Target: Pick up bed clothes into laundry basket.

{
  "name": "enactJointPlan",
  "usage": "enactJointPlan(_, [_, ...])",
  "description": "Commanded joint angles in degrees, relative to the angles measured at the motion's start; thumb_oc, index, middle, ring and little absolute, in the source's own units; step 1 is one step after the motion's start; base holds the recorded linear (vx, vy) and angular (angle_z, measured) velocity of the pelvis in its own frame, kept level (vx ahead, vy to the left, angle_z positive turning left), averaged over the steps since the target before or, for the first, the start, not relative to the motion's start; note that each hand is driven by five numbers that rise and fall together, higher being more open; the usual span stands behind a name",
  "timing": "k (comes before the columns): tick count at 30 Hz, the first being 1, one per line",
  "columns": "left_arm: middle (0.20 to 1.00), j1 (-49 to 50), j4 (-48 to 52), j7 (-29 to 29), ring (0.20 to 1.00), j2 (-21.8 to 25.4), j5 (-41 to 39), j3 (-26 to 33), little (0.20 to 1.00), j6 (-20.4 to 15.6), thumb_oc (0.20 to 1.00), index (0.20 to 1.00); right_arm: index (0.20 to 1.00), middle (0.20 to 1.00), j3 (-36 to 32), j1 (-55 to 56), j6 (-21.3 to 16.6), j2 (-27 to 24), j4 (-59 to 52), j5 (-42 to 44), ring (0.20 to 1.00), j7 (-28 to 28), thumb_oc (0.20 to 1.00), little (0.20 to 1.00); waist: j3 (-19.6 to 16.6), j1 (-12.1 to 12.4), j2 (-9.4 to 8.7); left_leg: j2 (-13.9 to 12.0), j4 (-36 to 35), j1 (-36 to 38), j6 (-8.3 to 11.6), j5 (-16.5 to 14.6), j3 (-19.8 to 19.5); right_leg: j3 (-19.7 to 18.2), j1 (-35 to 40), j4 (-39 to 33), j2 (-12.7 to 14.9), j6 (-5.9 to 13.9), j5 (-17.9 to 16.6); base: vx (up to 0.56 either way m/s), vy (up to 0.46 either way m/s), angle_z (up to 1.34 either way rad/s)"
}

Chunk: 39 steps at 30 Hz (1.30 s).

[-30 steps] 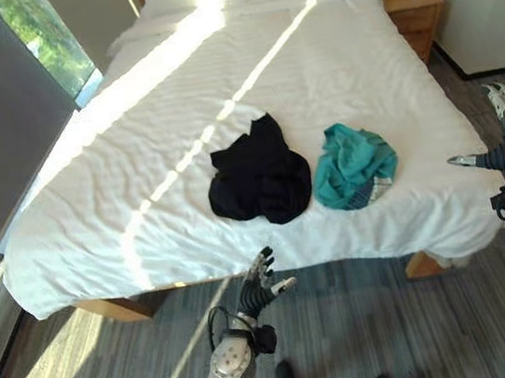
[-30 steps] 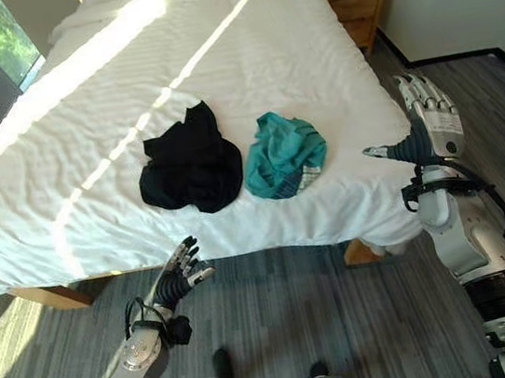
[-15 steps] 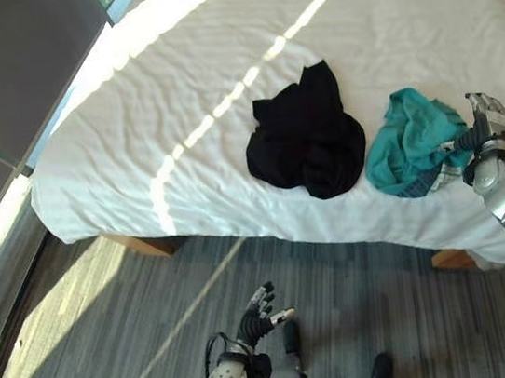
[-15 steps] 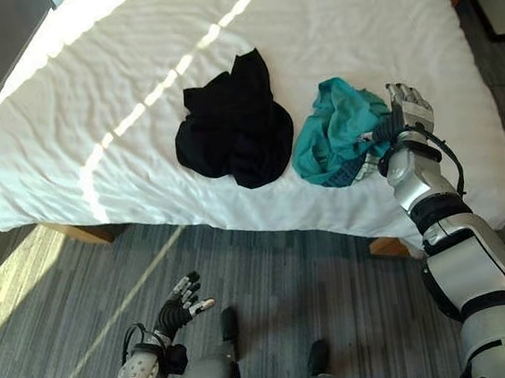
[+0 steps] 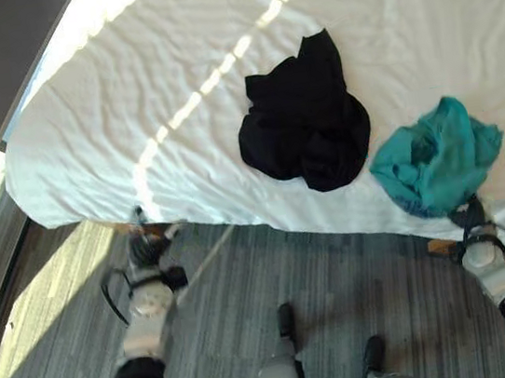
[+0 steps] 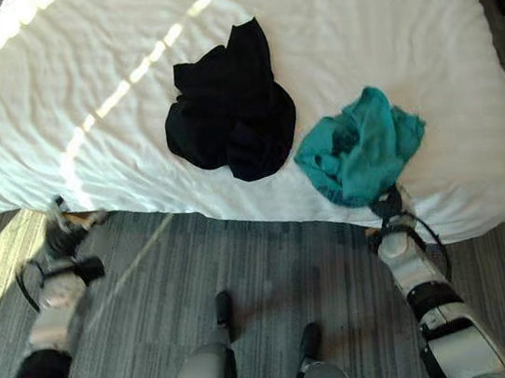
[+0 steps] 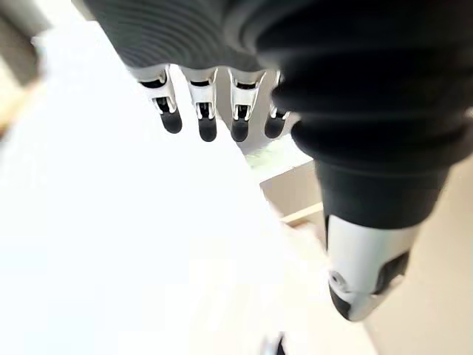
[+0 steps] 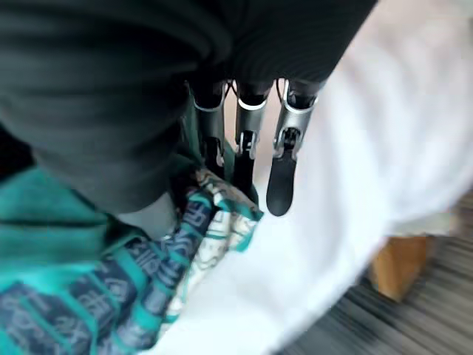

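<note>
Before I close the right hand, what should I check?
1. Right hand on the teal garment: ok, fingers rest at its near edge.
2. Grip made: not ok, fingers are only half closed.
3. Teal garment apart from the black clothes: cannot tell, they nearly meet.
4. Left hand free: ok, open, by the bed corner.
5. Black clothes collected: not ok, lying on the bed.
</note>
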<state>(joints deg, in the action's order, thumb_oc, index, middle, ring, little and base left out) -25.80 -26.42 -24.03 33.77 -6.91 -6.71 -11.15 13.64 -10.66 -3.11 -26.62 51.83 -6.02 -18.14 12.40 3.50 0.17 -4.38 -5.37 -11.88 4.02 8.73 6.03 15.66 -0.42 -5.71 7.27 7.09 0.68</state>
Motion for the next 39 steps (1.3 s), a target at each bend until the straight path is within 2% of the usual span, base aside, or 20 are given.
enactJointPlan(1, [1.000, -10.4, -2.1, -2.8, 1.000, -2.0, 10.9, -6.0, 1.000, 0.8, 1.000, 1.000, 0.200, 0.200, 4.9, 8.6, 2.6, 3.9, 10.5, -5.3, 0.200, 4.2, 0.200, 0.200, -0.5, -4.5, -2.91, -0.7, 0.4, 7.4, 2.16, -8.8, 3.7, -4.9, -1.4, 0.7, 6.8, 6.45, -3.6, 0.06, 0.104, -0.37])
enactJointPlan(2, [1.000, -13.1, -3.1, -3.5, 1.000, -2.8, 12.6, -8.0, 1.000, 1.4, 1.000, 1.000, 0.200, 0.200, 4.7, 10.6, 3.1, 5.3, 14.2, -5.5, 0.200, 5.0, 0.200, 0.200, -0.4, -5.5, -3.00, -0.4, 0.4, 8.0, 1.98, -9.5, 4.2, -5.2, -1.2, 0.7, 7.1, 6.83, -3.8, 0.03, 0.076, -0.35])
enactJointPlan(4, [1.000, -15.0, -4.0, -4.0, 1.000, -3.1, 14.1, -9.1, 1.000, 1.8, 1.000, 1.000, 0.200, 0.200, 3.9, 11.5, 3.2, 6.0, 15.9, -5.0, 0.200, 4.8, 0.200, 0.200, -0.5, -6.1, -3.08, -0.1, 0.4, 7.9, 1.82, -9.4, 4.6, -5.6, -1.7, 0.7, 7.3, 6.93, -4.4, 0.03, 0.085, -0.36])
enactJointPlan(7, [1.000, -19.6, -8.7, -4.8, 1.000, -4.6, 19.1, -12.2, 1.000, 4.4, 1.000, 1.000, 0.200, 0.200, 1.0, 14.5, 3.8, 7.8, 20.1, -2.4, 0.200, 5.0, 0.200, 0.200, -0.6, -8.2, -2.83, 0.5, 0.4, 8.3, 1.51, -10.1, 5.8, -6.4, -2.3, 0.7, 8.2, 7.40, -5.2, 0.05, 0.114, -0.47])
enactJointPlan(11, [1.000, -25.7, -21.3, -7.2, 1.000, -4.4, 27.2, -14.8, 1.000, 11.0, 1.000, 1.000, 0.200, 0.200, -0.3, 16.7, 3.2, 9.5, 21.2, -0.3, 0.200, 5.2, 0.200, 0.200, -0.7, -10.2, -2.79, 0.8, 0.4, 8.8, 1.41, -10.8, 7.7, -7.3, -3.4, 0.7, 8.8, 7.85, -6.8, 0.03, 0.069, -0.34])
enactJointPlan(14, [1.000, -29.7, -32.4, -7.8, 1.000, -3.2, 31.8, -17.1, 1.000, 15.0, 1.000, 1.000, 0.200, 0.200, 0.5, 17.1, 1.9, 10.8, 20.1, 2.4, 0.200, 6.1, 0.200, 0.200, -0.5, -11.5, -2.69, 0.9, 0.4, 8.8, 1.45, -10.8, 8.9, -7.9, -4.5, 0.7, 9.0, 7.91, -7.5, 0.01, 0.048, -0.25])
enactJointPlan(18, [1.000, -33.3, -41.7, -7.1, 1.000, -1.7, 38.1, -21.4, 1.000, 17.9, 1.000, 1.000, 0.200, 0.200, 1.7, 15.5, -0.6, 10.7, 15.5, 7.4, 0.200, 7.2, 0.200, 0.200, 0.9, -12.7, -2.81, 0.7, 0.4, 8.1, 1.62, -10.3, 9.7, -8.7, -6.3, 0.7, 9.0, 7.91, -8.2, -0.03, 0.015, -0.11])
enactJointPlan(20, [1.000, -33.7, -42.7, -6.9, 1.000, -1.4, 39.4, -22.4, 1.000, 18.6, 1.000, 1.000, 0.200, 0.200, 1.8, 15.1, -1.1, 10.5, 13.9, 8.5, 0.200, 7.4, 0.200, 0.200, 1.3, -13.0, -2.86, 0.7, 0.4, 7.7, 1.64, -10.2, 9.8, -8.9, -7.0, 0.7, 9.1, 7.91, -8.4, -0.07, 0.012, -0.01])
enactJointPlan(22, [1.000, -35.5, -44.6, -5.9, 1.000, -0.2, 42.2, -25.7, 1.000, 18.9, 1.000, 1.000, 0.200, 0.200, 2.9, 14.4, -2.7, 9.7, 9.5, 11.3, 0.200, 7.7, 0.200, 0.200, 3.0, -13.8, -2.94, 0.4, 0.4, 6.2, 1.80, -9.5, 10.0, -9.3, -9.0, 0.8, 9.0, 7.91, -8.8, -0.14, 0.000, -0.05])
enactJointPlan(23, [0.200, -35.8, -45.4, -5.2, 0.200, -0.2, 42.5, -26.5, 0.200, 18.8, 0.200, 0.200, 0.200, 0.200, 3.2, 14.1, -3.1, 9.6, 8.5, 11.7, 0.200, 7.7, 0.200, 0.200, 3.6, -14.0, -2.97, 0.2, 0.4, 5.6, 1.88, -9.2, 10.1, -9.4, -9.7, 0.8, 9.0, 7.91, -8.9, -0.08, -0.004, -0.06])
enactJointPlan(27, [0.200, -35.9, -45.5, -4.5, 0.200, -1.2, 40.8, -26.2, 0.200, 17.5, 0.200, 0.200, 0.200, 0.200, 4.1, 12.9, -2.8, 9.4, 6.9, 11.3, 0.200, 7.6, 0.200, 0.200, 4.2, -14.3, -3.03, -0.2, 0.4, 4.9, 2.05, -8.8, 10.7, -9.9, -10.8, 0.8, 8.7, 7.91, -9.1, -0.06, -0.010, -0.08])
enactJointPlan(28, [0.200, -36.0, -44.5, -4.5, 0.200, -1.6, 39.7, -25.7, 0.200, 16.7, 0.200, 0.200, 0.200, 0.200, 4.1, 13.1, -2.8, 9.4, 6.7, 11.1, 0.200, 7.6, 0.200, 0.200, 4.2, -14.3, -2.99, -0.3, 0.4, 4.9, 2.08, -8.7, 10.8, -9.8, -10.7, 0.7, 8.7, 7.91, -9.0, -0.06, -0.031, -0.10])
enactJointPlan(29, [0.200, -36.2, -38.6, -5.6, 0.200, -2.8, 35.5, -23.2, 0.200, 14.7, 0.200, 0.200, 0.200, 0.200, 4.4, 14.7, -3.0, 9.4, 6.3, 10.3, 0.200, 7.9, 0.200, 0.200, 4.6, -14.0, -2.72, -0.3, 0.4, 5.6, 2.07, -9.0, 10.6, -9.6, -9.9, 0.7, 8.7, 7.91, -8.5, -0.05, -0.022, -0.05])
enactJointPlan(30, [0.200, -36.1, -38.4, -5.6, 0.200, -2.8, 35.5, -23.2, 0.200, 14.7, 0.200, 0.200, 0.200, 0.200, 4.4, 14.7, -3.0, 9.3, 6.3, 10.3, 0.200, 7.9, 0.200, 0.200, 4.5, -14.1, -2.75, -0.3, 0.4, 5.4, 2.04, -8.7, 10.5, -9.6, -10.0, 0.7, 8.8, 7.91, -8.7, -0.03, -0.040, 0.02])
enactJointPlan(31, [0.200, -34.3, -20.8, -8.4, 0.200, -3.7, 32.3, -19.3, 0.200, 12.3, 0.200, 0.200, 0.200, 0.200, 3.5, 16.4, -3.1, 10.0, 6.1, 9.9, 0.200, 8.2, 0.200, 0.200, 4.7, -13.6, -2.50, -0.3, 0.4, 6.1, 2.00, -9.0, 10.0, -9.1, -8.8, 0.7, 8.9, 7.88, -8.1, -0.03, -0.030, 0.06])
enactJointPlan(32, [0.200, -34.0, -20.4, -8.2, 0.200, -3.6, 32.4, -19.0, 0.200, 12.5, 0.200, 0.200, 0.200, 0.200, 3.6, 16.4, -3.1, 10.0, 6.1, 9.9, 0.200, 8.2, 0.200, 0.200, 4.6, -13.8, -2.52, -0.2, 0.4, 5.8, 1.96, -8.7, 9.9, -9.1, -9.0, 0.7, 9.0, 7.88, -8.3, -0.01, -0.037, 0.10])
enactJointPlan(34, [0.200, -27.2, 0.5, -9.4, 0.200, -5.2, 30.5, -14.3, 0.200, 8.1, 0.200, 0.200, 0.200, 0.200, 1.5, 17.2, -2.8, 10.9, 5.7, 10.9, 0.200, 8.3, 0.200, 0.200, 4.4, -13.0, -2.17, 0.1, 0.4, 6.6, 1.81, -8.9, 9.5, -8.4, -7.4, 0.7, 9.5, 7.82, -8.2, 0.00, -0.001, 0.18])
enactJointPlan(35, [0.200, -23.9, 8.3, -10.0, 0.200, -6.7, 29.8, -12.5, 0.200, 6.2, 0.200, 0.200, 0.200, 0.200, 0.2, 17.6, -2.6, 11.3, 5.9, 11.5, 0.200, 8.4, 0.200, 0.200, 4.2, -12.9, -2.09, 0.3, 0.4, 7.3, 1.93, -9.3, 9.4, -8.4, -6.6, 0.9, 9.7, 7.91, -9.2, -0.01, 0.031, 0.18])
enactJointPlan(37, [0.200, -19.4, 19.0, -7.9, 0.200, -9.3, 27.7, -10.8, 0.200, 2.1, 0.200, 0.200, 0.200, 0.200, -1.6, 19.1, -2.4, 11.8, 5.2, 11.6, 0.200, 8.3, 0.200, 0.200, 3.4, -12.9, -1.84, 0.7, 0.4, 7.7, 1.63, -9.1, 9.8, -8.4, -5.9, 0.9, 9.9, 7.91, -8.7, -0.01, 0.046, 0.07])
enactJointPlan(39, [0.200, -15.1, 29.5, -3.9, 0.200, -11.9, 21.4, -10.0, 0.200, -1.0, 0.200, 0.200, 0.200, 0.200, -3.9, 18.6, -1.9, 10.8, 2.6, 12.2, 0.200, 7.7, 0.200, 0.200, 3.4, -12.5, -1.60, 0.7, 0.4, 9.1, 1.26, -9.1, 10.8, -7.3, -4.9, 2.6, 9.6, 7.91, -9.3, -0.06, 0.025, -0.02])
